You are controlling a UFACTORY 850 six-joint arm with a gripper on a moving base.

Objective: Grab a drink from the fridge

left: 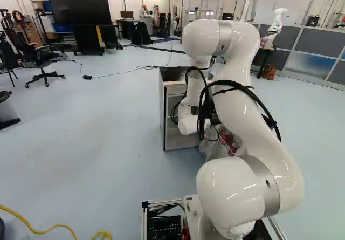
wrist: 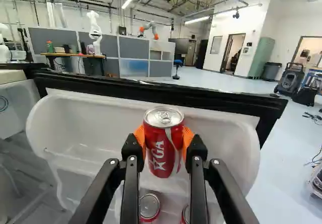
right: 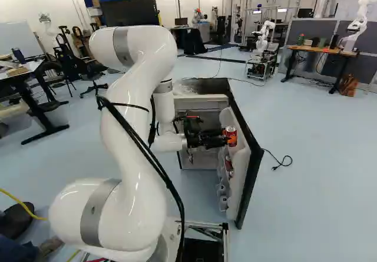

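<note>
In the right base view my gripper (right: 213, 138) reaches to the open fridge door, shut on a red can (right: 231, 136). The wrist view shows the gripper (wrist: 164, 146) with its orange pads pressed on both sides of the upright red can (wrist: 163, 153). This can hangs in front of the white door bin (wrist: 90, 118), above two more red cans, one of them a lower can (wrist: 149, 206). The fridge (right: 203, 86) stands with its door (right: 250, 156) swung out to the right. Its inside is partly hidden by my arm.
The door's black edge (wrist: 201, 95) runs behind the held can. More items sit in the lower door shelf (right: 224, 185). A cable (right: 283, 161) lies on the floor beside the door. Another robot (right: 264, 38) and a wooden table (right: 321, 50) stand farther back.
</note>
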